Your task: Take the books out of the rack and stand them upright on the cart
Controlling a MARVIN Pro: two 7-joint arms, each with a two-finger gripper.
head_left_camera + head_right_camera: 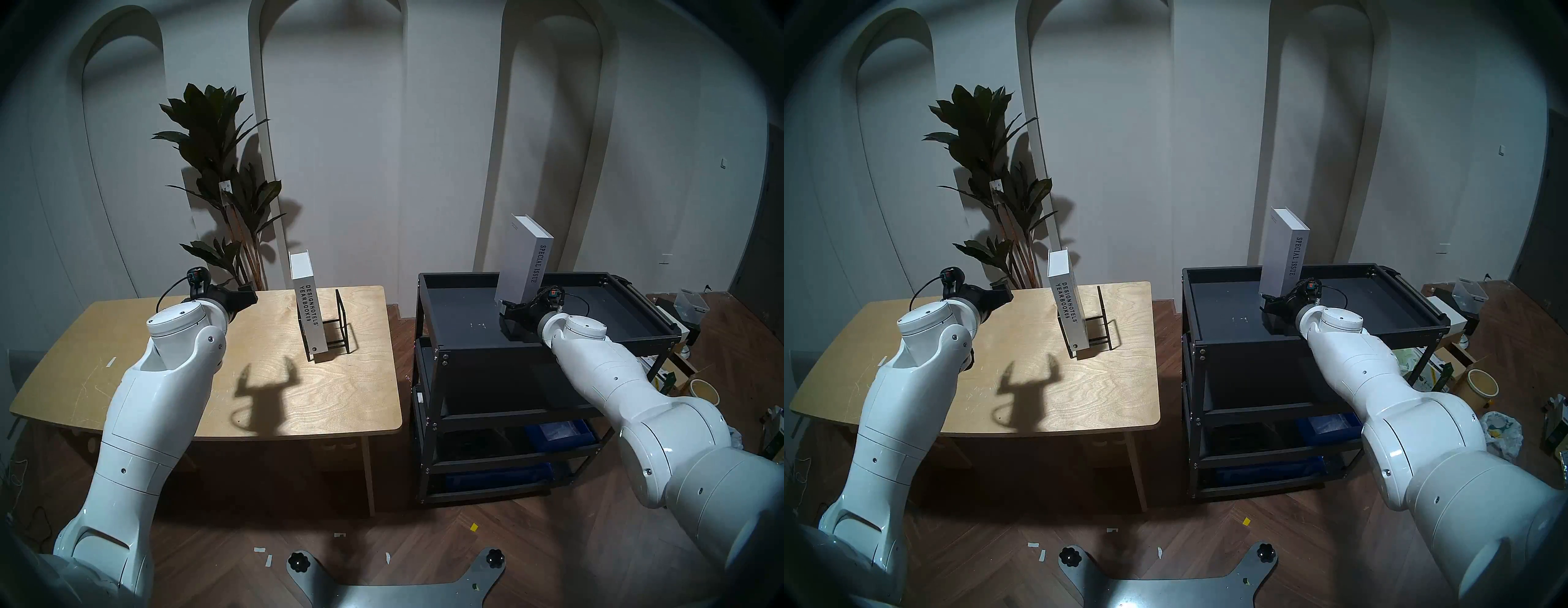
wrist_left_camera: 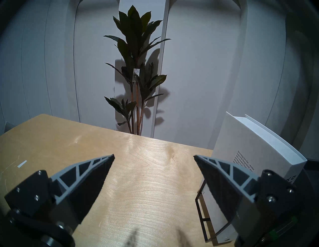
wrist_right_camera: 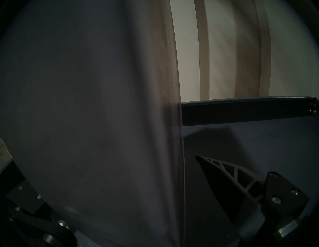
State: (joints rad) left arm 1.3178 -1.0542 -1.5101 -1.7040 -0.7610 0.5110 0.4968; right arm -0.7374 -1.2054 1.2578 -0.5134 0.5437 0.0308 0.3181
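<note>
The books are found in two separate places. The shorter book (image 1: 309,314), marked "DESIGN HOTELS YEARBOOK 09" on its spine, is seated at the left end of the rack (image 1: 337,327), a low black wire frame, and is leaned slightly to the left. The rack is placed on the wooden table (image 1: 127,339), toward its far right part. The taller book (image 1: 526,263), marked "SPECIAL ISSUE", is stood on the top tray of the cart (image 1: 466,314), tilted a little, with its spine turned toward the robot.

The left gripper (image 2: 153,157) is held above the table, to the left of the rack and apart from it. Its fingers (image 2: 96,169) are spread wide and nothing is held between them.

The right gripper (image 1: 509,306) is positioned at the lower part of the taller book. In the right wrist view, the book's cover fills the left side of the frame, and one finger (image 3: 222,176) is seen standing clear of the cover on the right. The other finger is hidden behind the book. The jaws are spread wide; whether the book is touched by either finger cannot be told.

A potted plant (image 1: 220,178) is located behind the table, against the wall.
</note>
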